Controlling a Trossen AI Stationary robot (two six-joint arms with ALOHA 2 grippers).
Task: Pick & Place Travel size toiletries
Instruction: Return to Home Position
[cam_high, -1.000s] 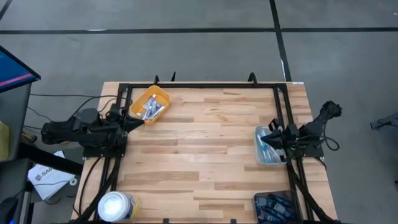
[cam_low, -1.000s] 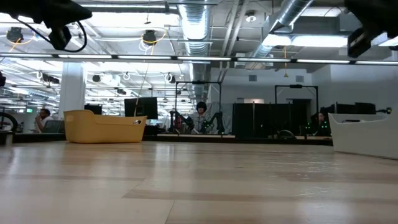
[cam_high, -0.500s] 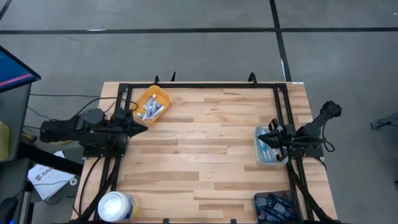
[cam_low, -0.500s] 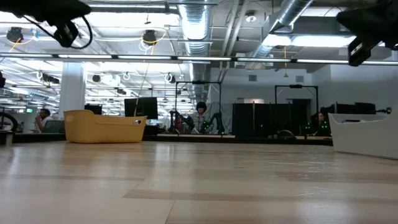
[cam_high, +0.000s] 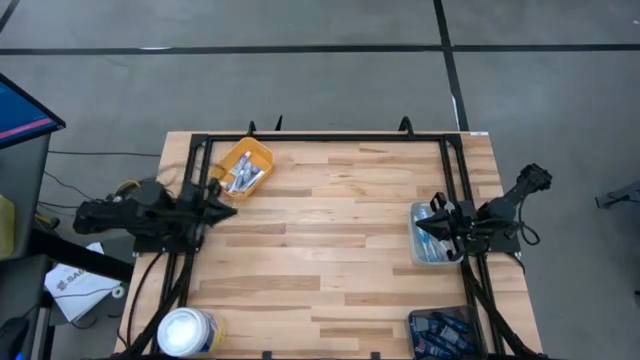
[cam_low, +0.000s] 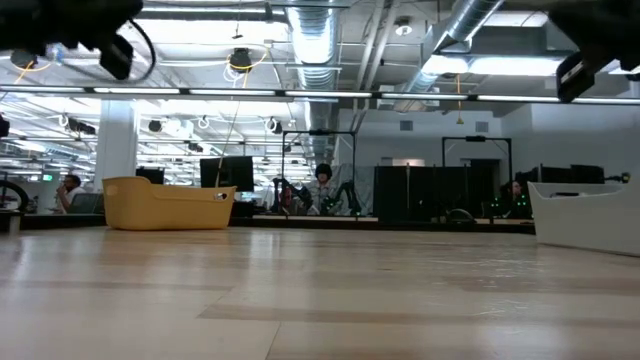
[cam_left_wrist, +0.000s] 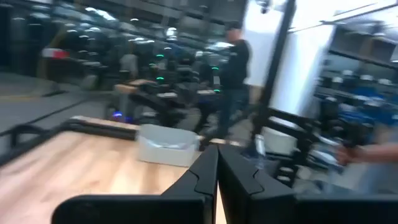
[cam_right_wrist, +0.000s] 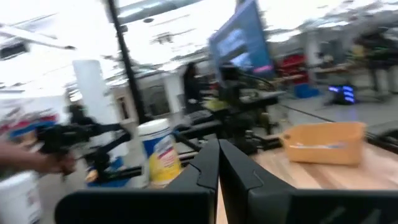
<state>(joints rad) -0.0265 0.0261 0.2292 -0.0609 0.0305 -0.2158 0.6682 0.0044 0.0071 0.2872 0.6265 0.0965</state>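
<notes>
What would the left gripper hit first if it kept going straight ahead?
Nothing close: the left gripper points over bare table. On the far side, probably the right gripper over the gray bin, though its height is hard to judge.

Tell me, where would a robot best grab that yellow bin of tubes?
Probably a long side wall of the yellow bin, from straight above, one finger inside, one outside: the top is open and the rim thin. The left gripper, shut now, sits nearest.
</notes>
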